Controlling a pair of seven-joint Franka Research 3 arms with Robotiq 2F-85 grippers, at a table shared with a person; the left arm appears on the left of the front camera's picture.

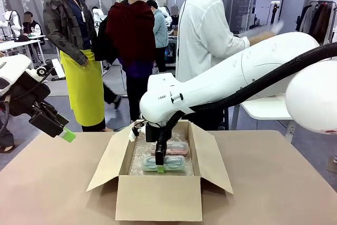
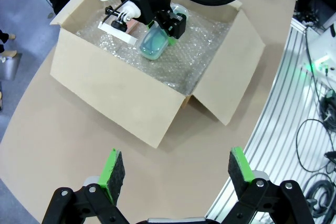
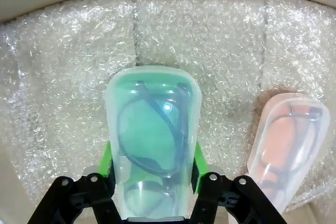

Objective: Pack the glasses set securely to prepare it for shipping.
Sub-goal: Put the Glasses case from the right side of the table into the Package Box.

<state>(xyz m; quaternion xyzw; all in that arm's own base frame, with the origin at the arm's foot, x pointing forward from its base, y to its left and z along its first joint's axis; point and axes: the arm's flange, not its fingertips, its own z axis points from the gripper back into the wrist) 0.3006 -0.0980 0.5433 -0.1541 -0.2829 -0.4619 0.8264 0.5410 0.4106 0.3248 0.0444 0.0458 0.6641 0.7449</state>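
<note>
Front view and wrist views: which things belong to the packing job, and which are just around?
Job: right gripper astride the mint green case; pink case; bubble wrap; cardboard box.
Just around: left gripper, open, away from the box; cables beyond the table edge.

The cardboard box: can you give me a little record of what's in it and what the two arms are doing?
box: open, flaps out, on the table
lining: bubble wrap
mint case: lying on the bubble wrap, spectacles inside
pink case: beside it, not touching
right fingers: down in the box, either side of the mint case; gripping or loose, unclear
left fingers: open, holding nothing, above the table beside the box
person: standing at the far side
</note>
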